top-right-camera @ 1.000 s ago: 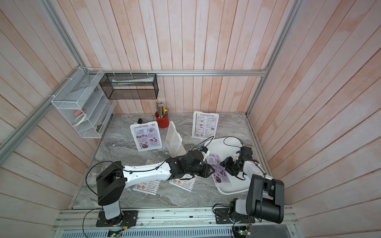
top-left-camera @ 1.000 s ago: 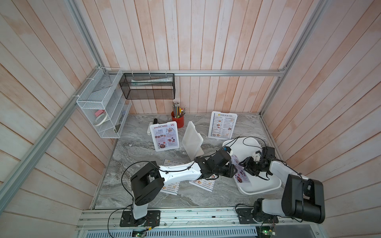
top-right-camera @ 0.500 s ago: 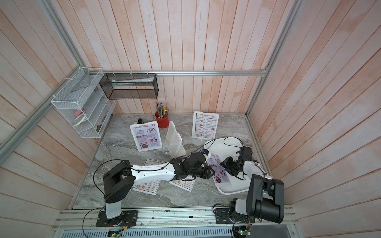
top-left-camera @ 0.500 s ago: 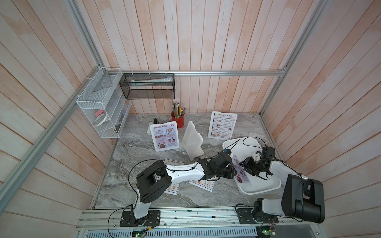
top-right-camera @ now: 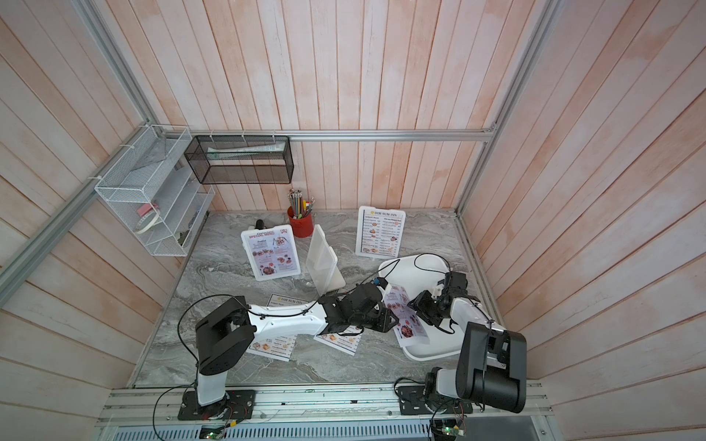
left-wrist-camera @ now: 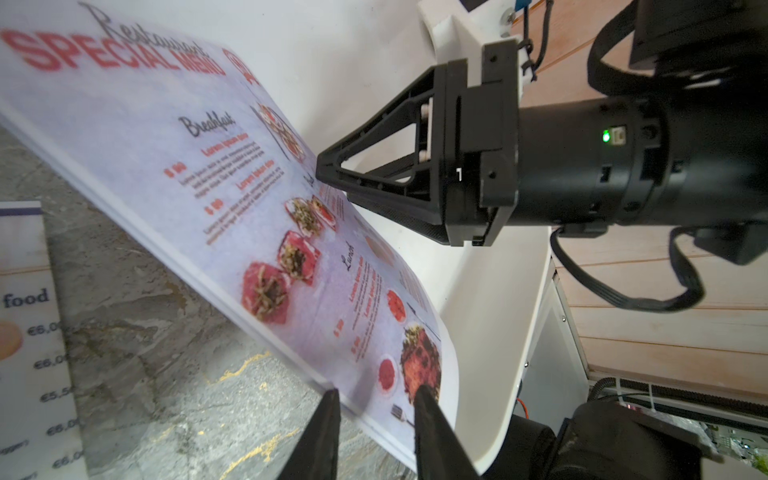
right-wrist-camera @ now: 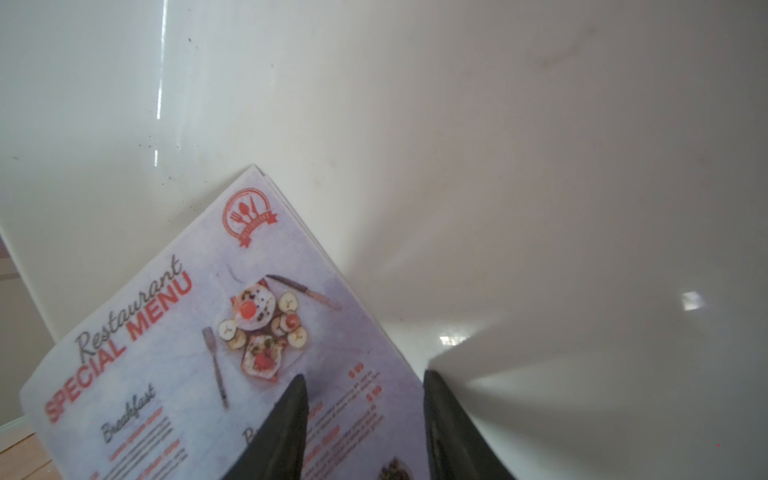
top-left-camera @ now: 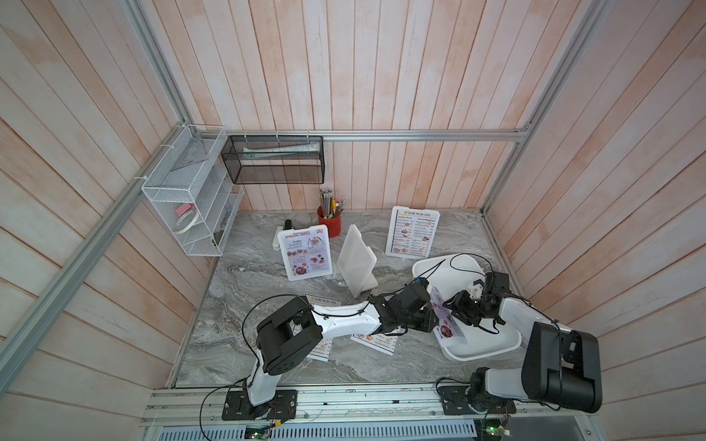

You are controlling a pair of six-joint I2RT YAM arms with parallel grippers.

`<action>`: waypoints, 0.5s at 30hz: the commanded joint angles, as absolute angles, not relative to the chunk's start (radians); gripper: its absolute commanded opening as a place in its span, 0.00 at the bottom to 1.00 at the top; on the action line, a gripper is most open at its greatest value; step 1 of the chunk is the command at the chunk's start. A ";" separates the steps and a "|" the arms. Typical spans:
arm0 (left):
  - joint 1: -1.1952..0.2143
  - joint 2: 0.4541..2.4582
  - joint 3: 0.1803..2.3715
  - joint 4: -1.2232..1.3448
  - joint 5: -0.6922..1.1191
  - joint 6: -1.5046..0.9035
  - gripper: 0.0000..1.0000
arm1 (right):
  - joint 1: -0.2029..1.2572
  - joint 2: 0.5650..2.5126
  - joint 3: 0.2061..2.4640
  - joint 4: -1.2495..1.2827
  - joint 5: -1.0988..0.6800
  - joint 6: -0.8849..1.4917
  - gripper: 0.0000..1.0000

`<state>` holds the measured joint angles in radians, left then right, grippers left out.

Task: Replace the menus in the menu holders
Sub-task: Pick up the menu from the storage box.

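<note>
The lilac menus [top-left-camera: 447,329] are lying as a thin, slightly bowed stack of matte rectangular paper with a red headline and small food photos. The stack is lying partly on the rim of the tray [top-left-camera: 493,345] and partly hanging out over the worktop [top-left-camera: 259,294]. The tray is shallow, glossy white plastic with round corners; the worktop is showing a grey marble pattern. Two white menus [top-left-camera: 376,341] are lying flat on the worktop, partly under the left arm. Behind them, one holder [top-left-camera: 310,275] of white plastic is carrying a lilac sheet, the middle holder [top-left-camera: 357,263] is standing turned edgewise, and the far holder [top-left-camera: 407,255] is showing a "DIM SUM INN" sheet.

The left gripper [left-wrist-camera: 376,399] is meeting the stack from the worktop side, at the overhanging long edge near the sheet's foot. Its jaws are standing apart, one finger [left-wrist-camera: 434,428] over the printed face and the other finger [left-wrist-camera: 326,432] below the edge. The right gripper [right-wrist-camera: 365,376] is coming from the tray side, jaws also apart. One of its fingers is over the paper and one over bare tray, so the opposite edge is passing between them.

Against one second ago, the left arm's black elbow has shifted a little toward the tray; menus, holders and right arm are looking unchanged.
</note>
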<state>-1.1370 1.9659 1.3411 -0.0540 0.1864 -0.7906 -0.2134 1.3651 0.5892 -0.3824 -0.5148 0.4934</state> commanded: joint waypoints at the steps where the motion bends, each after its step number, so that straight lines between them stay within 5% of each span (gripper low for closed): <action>1: -1.132 1.975 1.361 -0.035 0.183 -0.795 0.33 | -0.217 1.383 0.585 -0.387 -0.502 0.482 0.47; 15: -1.133 1.974 1.345 -0.015 0.184 -0.808 0.33 | -0.217 1.396 0.588 -0.386 -0.496 0.473 0.46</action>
